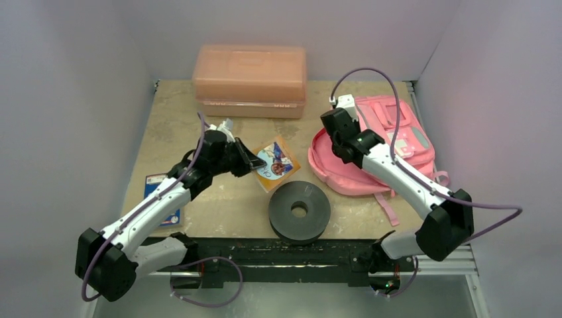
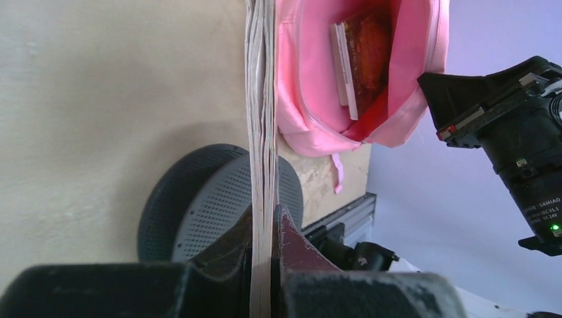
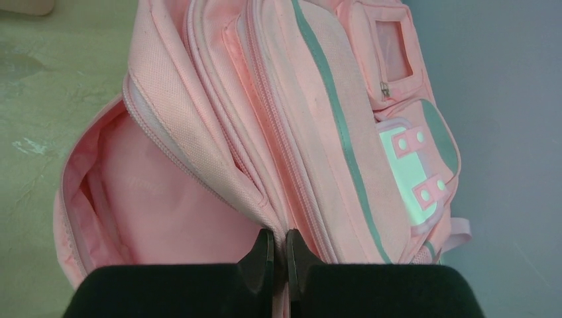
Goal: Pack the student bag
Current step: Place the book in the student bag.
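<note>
Note the right pincer (image 3: 278, 244) pinched shut on a fold of fabric at the zip rim of the backpack (image 3: 331, 99), lifting that rim to open the main compartment toward the left arm. Note the left pincer (image 2: 265, 222) closed tight on one edge of a thin booklet (image 2: 260, 99), seen edge-on from the wrist, far edge aimed at the open mouth but just short of it.

Find the backpack lying flat on the right side of the bench (image 1: 172, 119), front pockets upward, with one book (image 2: 368, 53) already inside.

Treat the backpack as soft, light and limp. Expect sagging wherever unsupported, and a mouth prone to collapse on release. Grip at the stitched zip rim or a strap, not on loose panel cloth, likely to slip or bunch. Treat the booklet as light but floppy; pinch deep across the edge to limit droop.

Disregard the grey disc (image 1: 285, 222) at the front of the bench and the salmon box (image 1: 250, 79) at the back, both apart from the backpack.
</note>
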